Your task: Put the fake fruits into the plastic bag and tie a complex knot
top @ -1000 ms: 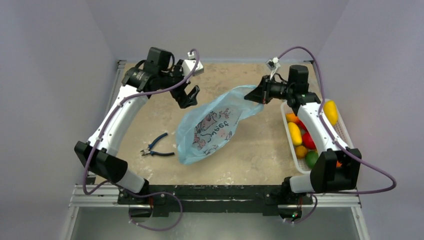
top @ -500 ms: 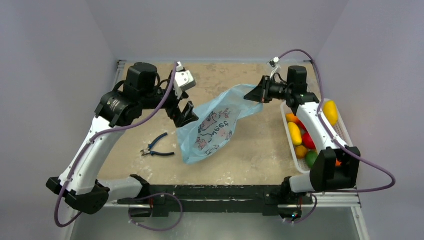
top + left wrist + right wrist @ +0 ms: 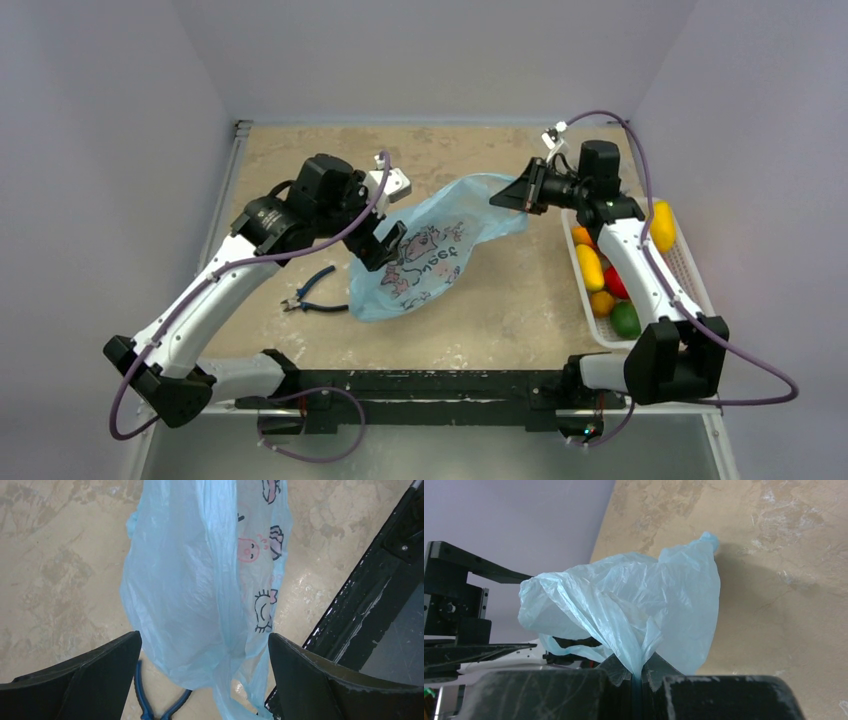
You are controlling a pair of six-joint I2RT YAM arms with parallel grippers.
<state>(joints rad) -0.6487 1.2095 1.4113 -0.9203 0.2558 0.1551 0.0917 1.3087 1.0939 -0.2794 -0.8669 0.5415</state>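
The light-blue plastic bag (image 3: 430,250) with cartoon prints hangs stretched from my right gripper (image 3: 510,197) down to the table's middle. That gripper (image 3: 637,672) is shut on a bunched edge of the bag (image 3: 649,595). My left gripper (image 3: 385,245) hovers over the bag's left side; in the left wrist view it (image 3: 204,640) stands wide open with the bag (image 3: 190,580) below, between its fingers (image 3: 100,675), untouched. The fake fruits (image 3: 600,270), yellow, orange, red and green, lie in the white basket (image 3: 690,270) at the right. No knot is in view.
Blue-handled pliers (image 3: 310,293) lie on the table left of the bag's lower end and show under the left gripper as pliers (image 3: 150,705). A yellow fruit (image 3: 661,225) sits at the basket's right side. The black frame rail (image 3: 380,580) runs along the near edge.
My left arm has moved toward the near edge and come over the bag's left side, still open. The right gripper kept its grip, and the bag shifted slightly.
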